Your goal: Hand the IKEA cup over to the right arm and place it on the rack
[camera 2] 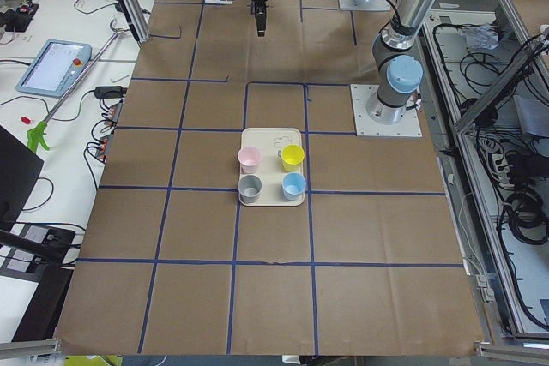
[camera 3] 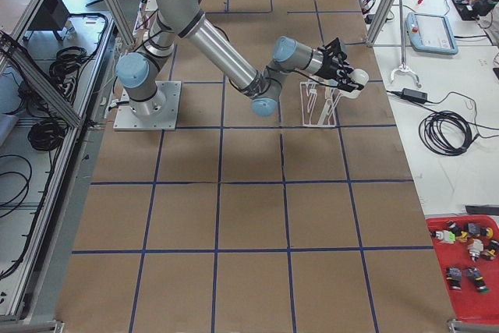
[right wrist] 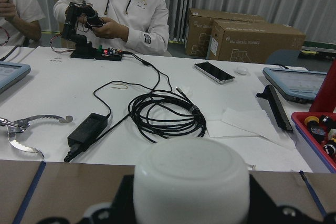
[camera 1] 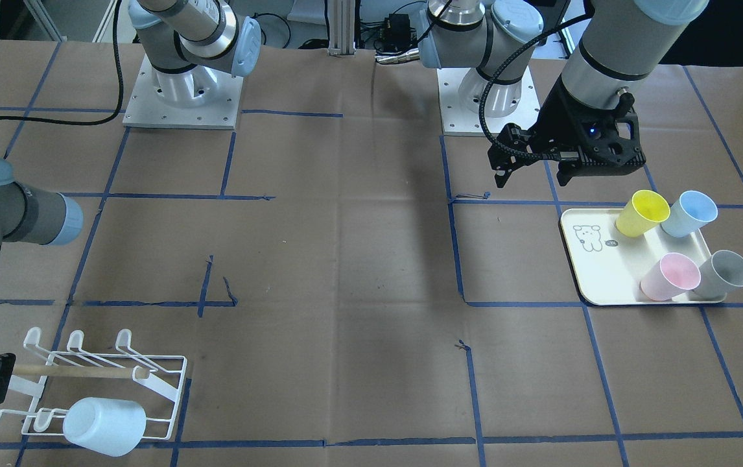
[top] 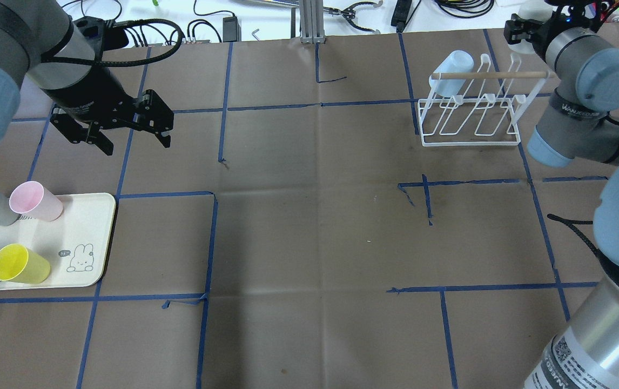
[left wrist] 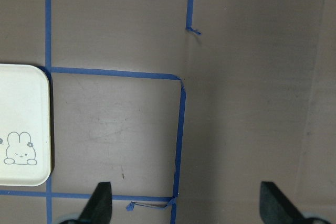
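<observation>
My right gripper (right wrist: 190,214) is shut on a white cup (right wrist: 190,182), whose base fills the bottom of the right wrist view. In the exterior right view the gripper (camera 3: 343,76) holds that cup (camera 3: 357,79) at the far end of the white wire rack (camera 3: 320,103). A pale blue cup (top: 450,67) hangs on a prong of the rack (top: 471,116), under its wooden bar. My left gripper (top: 136,145) is open and empty. It hovers above the table beside the cream tray (top: 88,227), and its fingertips (left wrist: 102,198) show wide apart in the left wrist view.
The tray (camera 1: 595,272) holds a yellow cup (camera 1: 642,213), a blue cup (camera 1: 689,214), a pink cup (camera 1: 670,277) and a grey cup (camera 1: 727,274). Blue tape lines grid the brown paper. Operators sit behind a bench with cables past the rack.
</observation>
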